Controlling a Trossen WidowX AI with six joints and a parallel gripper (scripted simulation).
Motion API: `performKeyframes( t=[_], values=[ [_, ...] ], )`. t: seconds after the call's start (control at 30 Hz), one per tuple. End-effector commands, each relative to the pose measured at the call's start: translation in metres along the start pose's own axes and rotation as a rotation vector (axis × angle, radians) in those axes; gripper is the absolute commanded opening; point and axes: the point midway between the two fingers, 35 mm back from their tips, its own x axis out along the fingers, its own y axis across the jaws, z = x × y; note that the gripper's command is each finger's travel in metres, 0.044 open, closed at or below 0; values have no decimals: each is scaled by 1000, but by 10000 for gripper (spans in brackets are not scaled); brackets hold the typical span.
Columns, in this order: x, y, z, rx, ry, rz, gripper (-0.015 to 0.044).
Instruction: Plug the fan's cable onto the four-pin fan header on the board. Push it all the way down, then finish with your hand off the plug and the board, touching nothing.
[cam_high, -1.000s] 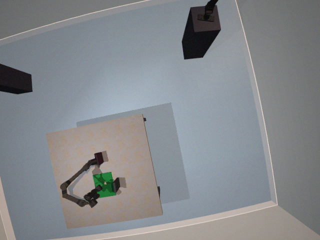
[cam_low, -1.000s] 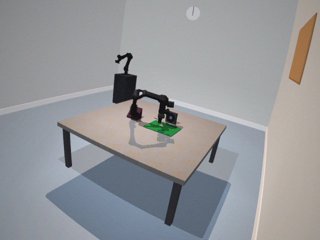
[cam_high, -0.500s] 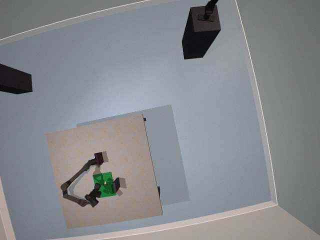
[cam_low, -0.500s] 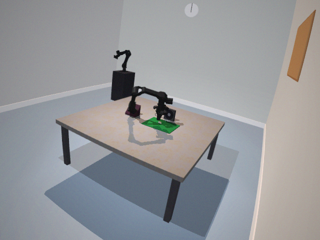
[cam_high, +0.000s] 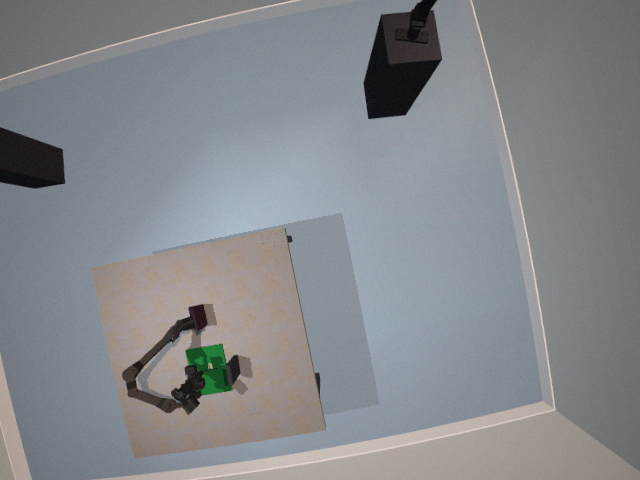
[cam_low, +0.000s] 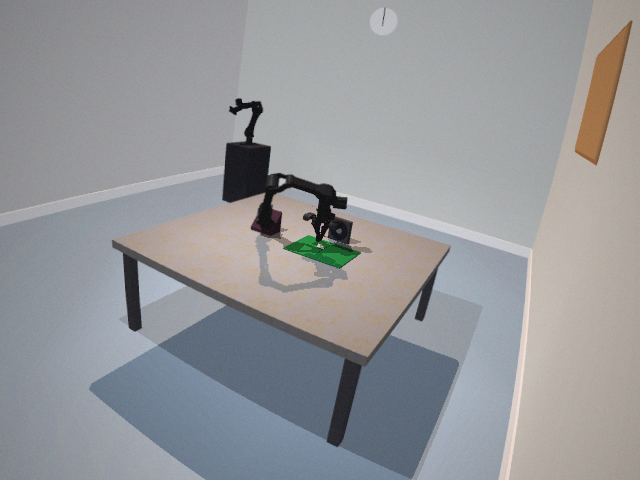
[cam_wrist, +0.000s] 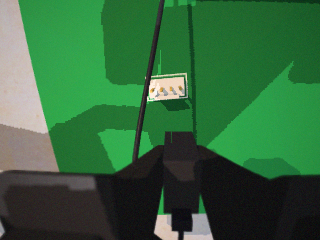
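Note:
My gripper (cam_low: 318, 239) (cam_wrist: 179, 152) is shut on the black plug, low over the green board (cam_high: 219, 386) (cam_low: 341, 259) (cam_wrist: 240, 132). The plug (cam_wrist: 181, 150) stands between the fingertips, with a short piece of cable at its near end. The white four-pin header (cam_high: 210, 365) (cam_low: 320, 246) (cam_wrist: 168, 87) is empty, its pins showing; in the wrist view it lies beyond the plug, slightly left. A thin black cable (cam_wrist: 151, 60) crosses the wrist view past the header's left edge. The plug's height over the board is unclear. The fan (cam_high: 234, 369) (cam_low: 340, 230) stands upright at the board's edge.
The arm's dark red base block (cam_high: 197, 316) (cam_low: 273, 223) stands on the table (cam_high: 258, 289) (cam_low: 206, 253) near the board. A second arm (cam_low: 252, 121) on a dark pedestal (cam_high: 400, 85) (cam_low: 245, 173) stands away from the table.

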Motion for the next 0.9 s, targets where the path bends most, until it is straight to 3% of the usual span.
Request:
performKeyframes(
  t=[0.0, 0.87],
  values=[
    [1, 1, 3, -131, 0, 4, 0],
    [1, 5, 22, -1036, -1, 4, 0]
  ],
)
